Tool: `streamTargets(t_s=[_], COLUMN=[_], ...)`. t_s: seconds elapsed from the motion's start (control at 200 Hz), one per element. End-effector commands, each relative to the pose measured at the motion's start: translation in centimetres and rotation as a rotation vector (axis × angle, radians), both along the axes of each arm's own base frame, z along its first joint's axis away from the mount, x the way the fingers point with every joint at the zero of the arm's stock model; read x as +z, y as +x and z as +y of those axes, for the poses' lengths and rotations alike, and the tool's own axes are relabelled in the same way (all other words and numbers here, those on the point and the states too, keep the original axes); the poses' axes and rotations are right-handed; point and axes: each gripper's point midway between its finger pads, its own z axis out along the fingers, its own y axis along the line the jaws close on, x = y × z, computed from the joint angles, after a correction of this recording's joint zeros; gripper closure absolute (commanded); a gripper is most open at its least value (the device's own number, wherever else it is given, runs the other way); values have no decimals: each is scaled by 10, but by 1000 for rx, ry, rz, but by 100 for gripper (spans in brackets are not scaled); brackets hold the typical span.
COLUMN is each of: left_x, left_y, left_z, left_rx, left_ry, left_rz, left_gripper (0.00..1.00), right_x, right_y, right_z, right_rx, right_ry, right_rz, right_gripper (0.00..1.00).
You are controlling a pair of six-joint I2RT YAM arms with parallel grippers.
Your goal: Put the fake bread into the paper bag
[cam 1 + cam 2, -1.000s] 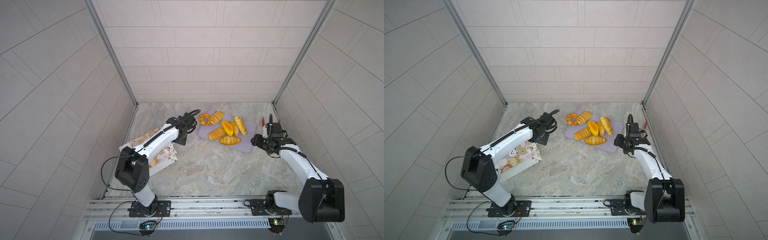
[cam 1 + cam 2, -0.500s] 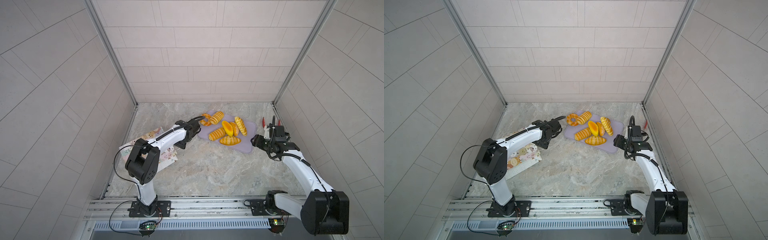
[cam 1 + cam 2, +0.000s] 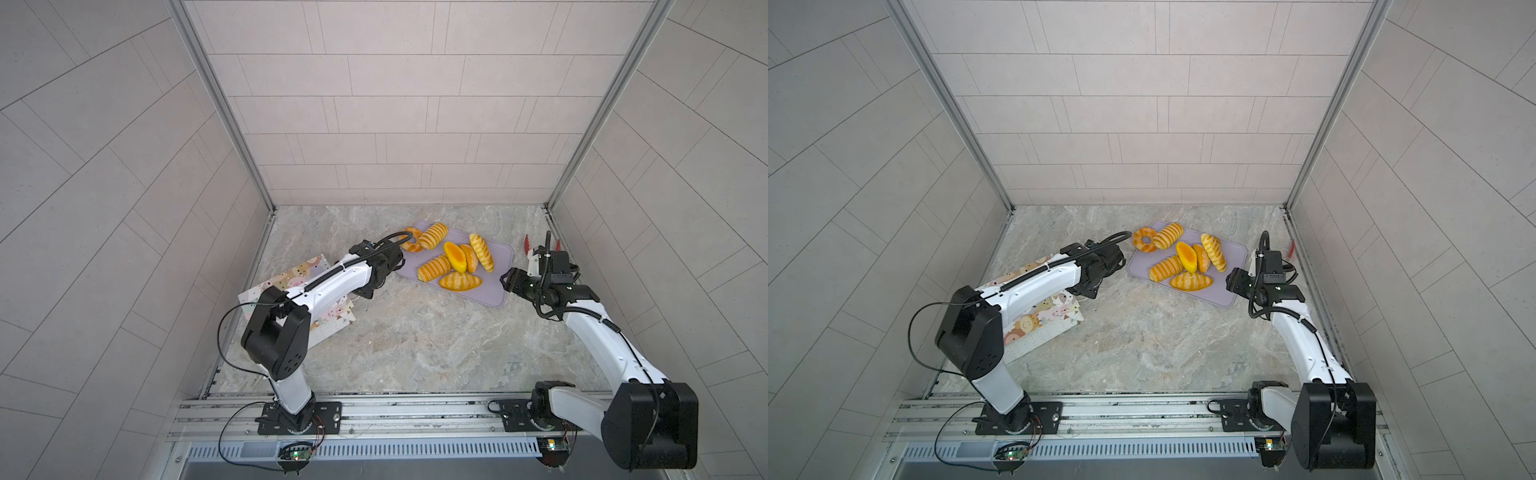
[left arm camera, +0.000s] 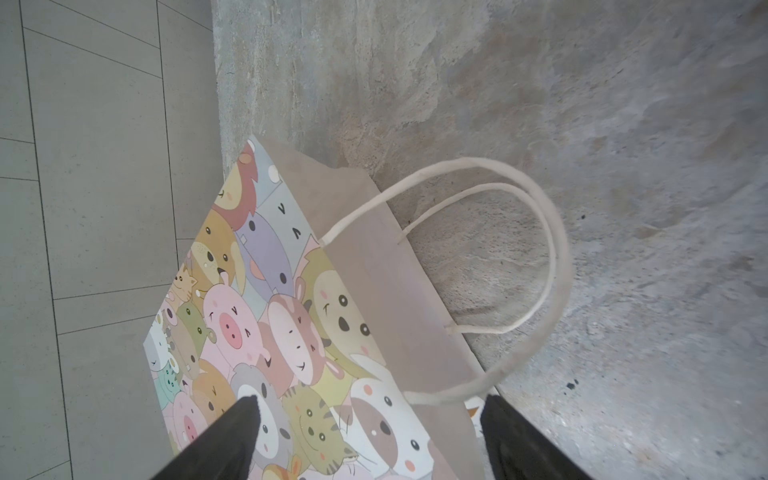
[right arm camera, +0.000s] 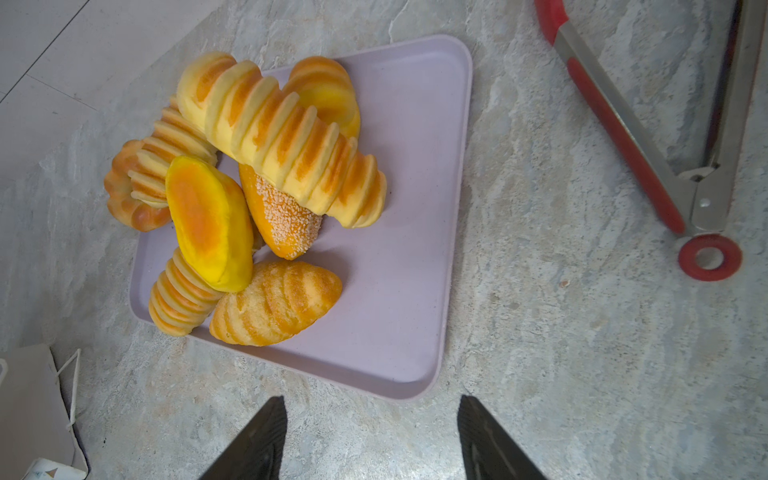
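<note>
The fake bread (image 3: 453, 262) (image 3: 1185, 259) (image 5: 266, 187) is a heap of several glossy orange pastries on a lilac tray (image 3: 492, 286) (image 3: 1221, 286) (image 5: 395, 291). The paper bag (image 3: 286, 278) (image 3: 1038, 316) (image 4: 291, 332) lies flat on the left of the table, animal print up, its string handles (image 4: 540, 249) spread on the stone. My left gripper (image 3: 368, 293) (image 3: 1088, 293) (image 4: 370, 401) hangs open over the bag's mouth end, one finger on each side of a handle's root. My right gripper (image 3: 508, 279) (image 3: 1231, 278) (image 5: 372, 400) is open and empty, just off the tray's near corner.
Red-tipped metal tongs (image 3: 527, 243) (image 3: 1291, 248) (image 5: 623, 137) lie by the right wall beyond my right gripper. Tiled walls close in the left, back and right sides. Bare stone runs from the tray to the front rail (image 3: 374, 399).
My left arm has moved a little, keeping its gripper by the bag's handle end. My right arm has shifted slightly by the tray's corner.
</note>
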Motion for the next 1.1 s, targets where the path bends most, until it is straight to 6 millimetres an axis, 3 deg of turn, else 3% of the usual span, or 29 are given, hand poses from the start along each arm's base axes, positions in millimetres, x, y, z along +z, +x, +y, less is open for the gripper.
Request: streamTargets(t_s=[0.0, 0.24, 0.485, 0.565, 0.671, 0.731, 0.841, 1.096], left_x=[-8, -9, -23, -27, -25, -18, 3, 76], left_y=[0, 4, 4, 5, 5, 5, 6, 8], left_z=[6, 19, 34, 35, 36, 36, 36, 18], left_rx=[15, 44, 91, 95, 96, 97, 95, 64], left_ry=[58, 97, 92, 99, 101, 95, 76, -144], left_rz=[14, 2, 33, 44, 43, 29, -6, -148], left_gripper=[10, 11, 23, 33, 66, 82, 100, 100], right_x=[12, 15, 18, 20, 20, 20, 20, 25], right_y=[2, 2, 6, 8, 8, 8, 7, 6], right_z=[0, -1, -1, -1, -1, -2, -2, -2], right_rx=[-1, 2, 8, 9, 8, 6, 6, 8], right_ry=[2, 3, 11, 14, 14, 14, 17, 18], right_rz=[-35, -38, -43, -47, -46, -45, -47, -61], right_gripper=[33, 33, 33, 32, 32, 33, 33, 33])
